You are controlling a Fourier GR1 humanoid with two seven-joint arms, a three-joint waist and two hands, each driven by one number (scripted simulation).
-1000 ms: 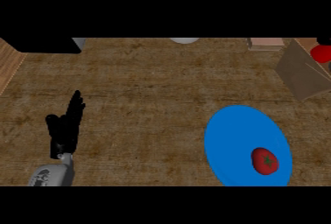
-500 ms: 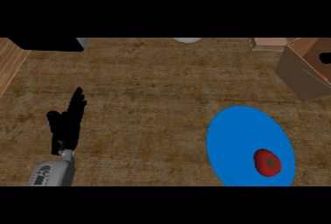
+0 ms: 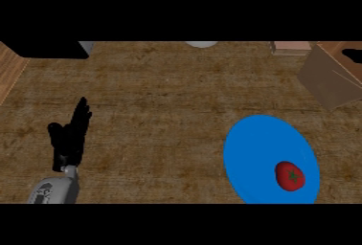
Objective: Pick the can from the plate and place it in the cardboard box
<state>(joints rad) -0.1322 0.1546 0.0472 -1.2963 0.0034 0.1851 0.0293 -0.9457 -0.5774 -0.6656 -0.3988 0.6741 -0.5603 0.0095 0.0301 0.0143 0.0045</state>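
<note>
— Both hands show: the left hand [image 3: 71,136], fingers straight and together, holding nothing, and part of the right at the box. Where's the tomato [image 3: 290,174]?
— Lying on the blue plate [image 3: 254,143], toward its right, near edge. The cardboard box [image 3: 329,79] sits well apart.
— Risk?
— The right hand's partly out of view; a careless reach could knock the tomato.

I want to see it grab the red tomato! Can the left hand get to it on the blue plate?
Probably not easily: the left hand rests open far across the counter from the tomato on the plate. Nothing lies between them.
</note>
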